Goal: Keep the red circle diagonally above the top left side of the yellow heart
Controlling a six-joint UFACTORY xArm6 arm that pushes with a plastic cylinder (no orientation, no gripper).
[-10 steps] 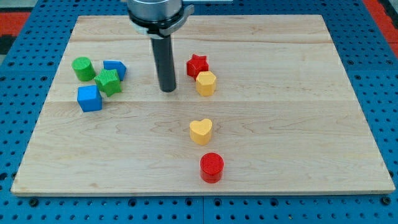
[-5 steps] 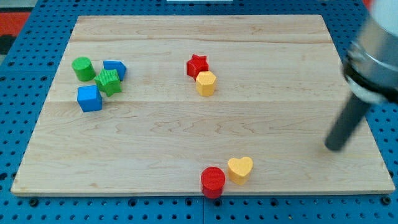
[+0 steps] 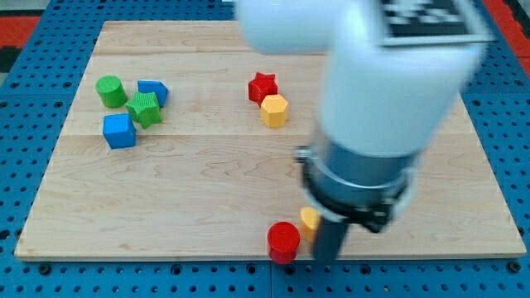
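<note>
- The arm (image 3: pixel 373 108) fills the view's right half, a large blurred white and dark body reaching down to the view's bottom edge.
- This arm carries no gripper, so nothing is spread, pressed together or pinching; it ends in a dark rod.
- My tip (image 3: pixel 328 259) sits at the view's bottom, just to the right of the red circle and right beside the yellow heart.
- The red circle (image 3: pixel 283 242) stands near the bottom edge of the table (image 3: pixel 190 199), a little left of the rod.
- The yellow heart (image 3: pixel 309 221) is mostly hidden behind the rod; only a small yellow piece shows, just up and to the right of the red circle. Whether the two touch cannot be told.
- A red star (image 3: pixel 262 86) and a yellow hexagon (image 3: pixel 274 110) sit together in the upper middle, the hexagon just below and to the right of the star, touching it.
- At the view's upper left is a cluster: a green cylinder (image 3: pixel 109 91), a blue block (image 3: pixel 154 91) to its right, a green ribbed block (image 3: pixel 144 108) between and below them, and a blue cube (image 3: pixel 119 131) lowest.
</note>
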